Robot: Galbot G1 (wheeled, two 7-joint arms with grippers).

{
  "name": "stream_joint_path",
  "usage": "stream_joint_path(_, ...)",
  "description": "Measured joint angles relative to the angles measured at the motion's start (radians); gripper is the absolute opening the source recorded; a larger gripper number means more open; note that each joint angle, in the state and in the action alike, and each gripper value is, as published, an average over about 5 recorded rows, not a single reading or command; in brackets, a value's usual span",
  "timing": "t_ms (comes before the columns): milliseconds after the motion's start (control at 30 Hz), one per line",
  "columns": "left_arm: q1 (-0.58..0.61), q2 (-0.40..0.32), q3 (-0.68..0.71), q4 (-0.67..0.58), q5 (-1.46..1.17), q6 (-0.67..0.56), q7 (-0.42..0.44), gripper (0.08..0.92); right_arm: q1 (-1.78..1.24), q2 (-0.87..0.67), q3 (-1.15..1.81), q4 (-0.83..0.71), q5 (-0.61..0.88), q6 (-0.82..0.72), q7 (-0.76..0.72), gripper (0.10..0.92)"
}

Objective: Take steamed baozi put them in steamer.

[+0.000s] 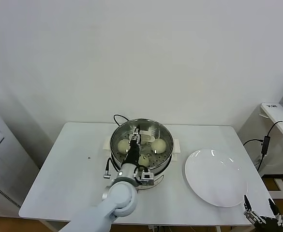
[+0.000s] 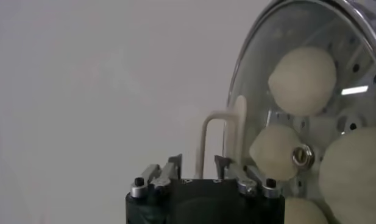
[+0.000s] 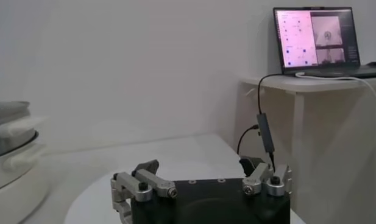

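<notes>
The left gripper [image 1: 137, 137] is hovering over the steamer [image 1: 166, 134], its jaws standing partly apart around the cream handle [image 2: 227, 131] of the glass lid [image 2: 255, 85] without clamping it. The lid is sitting on the steamer, and the buns [image 2: 302, 81] are lying inside it under the glass. The white plate [image 1: 215, 176] is sitting just beside the steamer. The right gripper [image 1: 262, 211] is waiting beyond the plate, jaws wide, holding nothing.

Round polished steel steamer basket [image 1: 142, 133]: glossy, perforated | cream-white round dough buns [image 2: 302, 81]: matt, smooth | round clear glass lid [image 2: 261, 73]: glossy, cream plastic handle [image 2: 223, 131] | flat round white plate [image 1: 215, 178]: glossy | white bench [image 1: 68, 169]: matt, smooth
</notes>
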Motion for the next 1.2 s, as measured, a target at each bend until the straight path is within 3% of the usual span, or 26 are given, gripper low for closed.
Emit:
stream_joint_path(267, 0.049, 0.041, -0.035, -0.1, -0.097, 0.0, -0.031, 0.76, 0.012, -0.014, -0.005, -0.011, -0.001, 0.006, 0.002, 0.823)
stream_joint_path(367, 0.067, 0.057, -0.052, -0.138, -0.132, 0.0, -0.049, 0.81, 0.017, -0.019, -0.009, -0.011, 0.0, 0.008, 0.005, 0.823)
stream_joint_path(767, 0.146, 0.08, -0.212, -0.222, -0.374, -0.038, -0.198, 0.823, 0.081, -0.067, -0.046, 0.01, 0.023, -0.024, 0.047, 0.823)
stream_joint_path(1000, 0.216, 0.075, -0.38, -0.222, -0.586, -0.273, -0.257, 0.823, 0.14, -0.091, -0.094, 0.03, 0.03, -0.062, 0.085, 0.823)
stream_joint_path(1200, 0.324, 0.038, -0.548, -0.2, -0.766, -0.476, -0.219, 0.823, 0.161, -0.104, -0.131, 0.051, 0.041, -0.096, 0.107, 0.823)
